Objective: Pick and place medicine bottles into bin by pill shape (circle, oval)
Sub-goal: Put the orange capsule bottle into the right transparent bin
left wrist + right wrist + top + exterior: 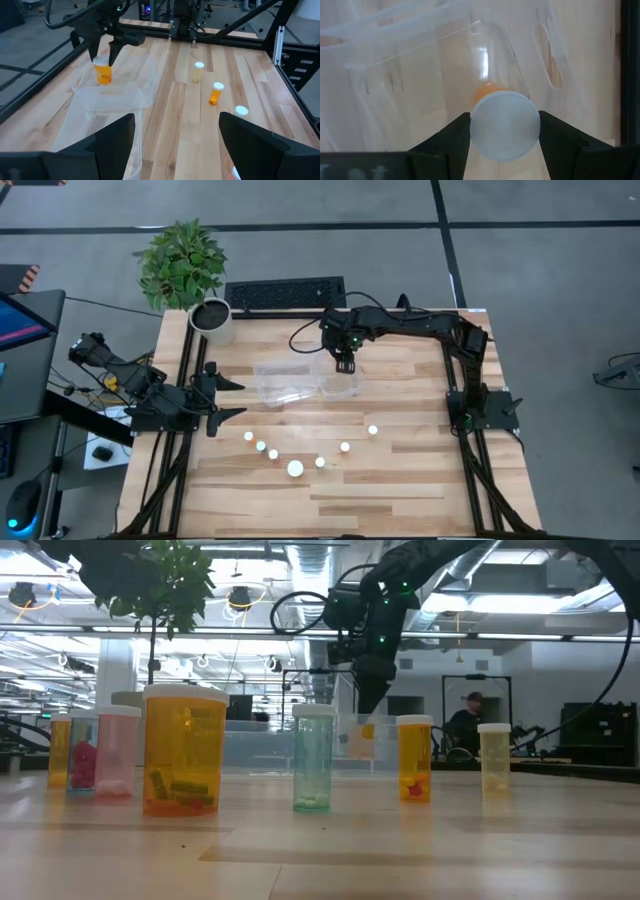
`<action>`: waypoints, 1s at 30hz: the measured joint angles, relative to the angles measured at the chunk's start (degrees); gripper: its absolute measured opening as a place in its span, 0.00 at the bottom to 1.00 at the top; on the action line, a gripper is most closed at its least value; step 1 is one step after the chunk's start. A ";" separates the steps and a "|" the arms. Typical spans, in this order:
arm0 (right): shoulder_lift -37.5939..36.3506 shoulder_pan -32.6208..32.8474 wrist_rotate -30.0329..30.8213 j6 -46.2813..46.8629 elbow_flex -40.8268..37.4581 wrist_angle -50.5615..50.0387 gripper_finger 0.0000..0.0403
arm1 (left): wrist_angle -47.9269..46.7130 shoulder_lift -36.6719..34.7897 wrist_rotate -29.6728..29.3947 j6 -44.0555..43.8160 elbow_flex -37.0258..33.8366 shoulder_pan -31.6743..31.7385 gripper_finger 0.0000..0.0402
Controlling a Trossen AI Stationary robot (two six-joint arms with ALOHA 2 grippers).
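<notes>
Now: orange bottle point(504, 124) upright betw. right gripper point(504, 131) fingers, gripped, over bin point(300, 380); left fingers open.

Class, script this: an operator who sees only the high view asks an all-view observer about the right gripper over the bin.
Operator: Is the right gripper holding anything?
Observer: Yes, the right wrist view shows it shut on a white-capped orange bottle.
Operator: Upright?
Observer: Yes, cap up over the bin in the left wrist view.
Operator: Are the waiting bottles all orange?
Observer: No; the low view shows one pale teal bottle. The left gripper waits open, table's left.
</notes>
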 joint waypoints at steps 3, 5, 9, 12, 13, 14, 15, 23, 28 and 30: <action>0.00 0.00 -0.02 -0.40 0.00 0.31 0.53 | 0.00 0.00 0.00 0.00 0.00 0.00 0.70; 0.00 0.00 -0.02 -0.42 0.00 0.76 0.53 | 0.00 -0.02 0.00 0.00 0.00 0.00 0.70; 0.00 0.00 -0.02 -0.42 0.00 1.26 0.53 | 0.00 -0.02 0.00 0.00 0.00 0.00 0.70; 0.24 0.00 -0.02 -0.22 0.00 1.28 0.53 | 0.00 -0.02 0.00 0.00 0.00 0.00 0.70; 0.70 0.00 -0.02 -0.36 0.02 1.67 0.53 | 0.00 -0.02 0.00 0.00 0.00 0.00 0.70; 1.07 0.00 -0.26 -0.38 -0.01 1.75 0.53 | 0.00 0.00 0.00 0.00 0.00 0.00 0.70; 1.23 0.00 -0.56 -0.39 -0.16 1.34 0.53 | 0.00 0.00 0.00 0.00 0.00 0.00 0.70; 2.80 -0.02 -1.40 -0.57 -0.07 1.01 0.53 | 0.00 0.00 0.00 -0.15 0.00 0.00 0.70; 2.71 -0.04 -1.40 -0.55 -0.07 1.10 0.53 | 0.00 0.00 0.00 -0.53 0.00 0.00 0.70; 2.71 -0.13 -1.38 -0.46 -0.07 0.64 0.53 | 0.00 -0.02 -0.01 -0.84 0.00 0.00 0.70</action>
